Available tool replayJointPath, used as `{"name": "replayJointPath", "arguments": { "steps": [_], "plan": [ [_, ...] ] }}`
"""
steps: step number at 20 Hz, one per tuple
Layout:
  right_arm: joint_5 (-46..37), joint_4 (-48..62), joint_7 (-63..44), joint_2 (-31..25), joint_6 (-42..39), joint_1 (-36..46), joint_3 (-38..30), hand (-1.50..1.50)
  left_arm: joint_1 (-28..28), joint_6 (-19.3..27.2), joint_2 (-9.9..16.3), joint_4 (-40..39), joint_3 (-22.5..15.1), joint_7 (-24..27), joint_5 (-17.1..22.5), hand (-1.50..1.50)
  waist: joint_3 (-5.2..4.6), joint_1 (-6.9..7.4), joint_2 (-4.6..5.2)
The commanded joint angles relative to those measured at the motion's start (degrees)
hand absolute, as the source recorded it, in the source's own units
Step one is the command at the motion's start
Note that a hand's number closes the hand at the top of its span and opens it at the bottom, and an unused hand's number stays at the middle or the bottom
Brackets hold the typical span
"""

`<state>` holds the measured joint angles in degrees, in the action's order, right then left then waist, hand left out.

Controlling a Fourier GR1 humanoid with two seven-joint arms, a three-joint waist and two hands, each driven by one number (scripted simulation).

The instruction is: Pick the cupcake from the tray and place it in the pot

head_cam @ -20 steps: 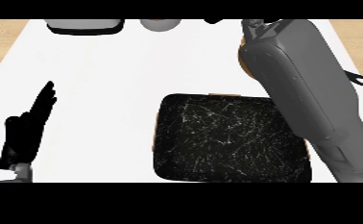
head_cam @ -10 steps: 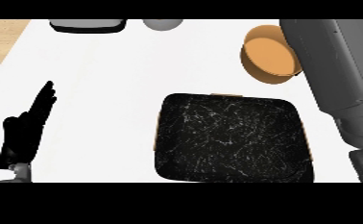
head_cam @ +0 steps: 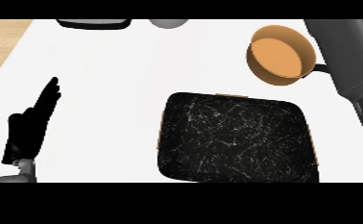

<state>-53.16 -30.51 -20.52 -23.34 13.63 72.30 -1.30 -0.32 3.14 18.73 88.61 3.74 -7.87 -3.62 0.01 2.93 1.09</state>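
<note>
Tray (head_cam: 234, 141) — black, marbled, front-centre on counter; cupcake not visible anywhere. Pot (head_cam: 280, 55) — orange, behind tray at right. Left hand (head_cam: 28, 127) at left edge, fingers straight, resting. Right forearm (head_cam: 344, 55) at right edge — hand out of frame.

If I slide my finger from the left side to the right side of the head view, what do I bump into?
Left hand → black tray → orange pot → grey forearm at the right edge.

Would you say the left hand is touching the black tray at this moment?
Apart. In the head view, the open left hand rests near the left edge, and a wide strip of bare white counter separates it from the tray.
</note>
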Motion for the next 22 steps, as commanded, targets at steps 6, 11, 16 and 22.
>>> {"name": "replayJointPath", "arguments": {
  "steps": [6,11,16,22],
  "plan": [
    [4.62,13.6,7.35,0.73,5.22,1.09,-7.18,-1.5,-2.38,1.31,-2.17,-1.65,-1.76,-0.1,-2.09,0.0,0.08,1.18,0.75],
    [8.75,16.16,13.24,-1.68,3.85,2.56,-11.67,-1.5,-2.57,-0.87,-0.67,-1.75,-0.52,0.96,-0.68,0.0,0.11,1.94,1.03],
    [10.55,16.55,18.7,-0.63,8.29,1.57,-13.92,-1.5,-3.14,-0.91,-0.76,-0.88,-0.72,-1.84,-0.83,0.0,0.13,1.6,0.76],
    [21.98,10.28,29.46,-0.34,14.81,1.38,-24.79,-1.5,-2.08,-1.16,-0.21,-2.34,0.88,1.39,-0.28,0.0,0.2,1.31,0.79]
  ]
}}
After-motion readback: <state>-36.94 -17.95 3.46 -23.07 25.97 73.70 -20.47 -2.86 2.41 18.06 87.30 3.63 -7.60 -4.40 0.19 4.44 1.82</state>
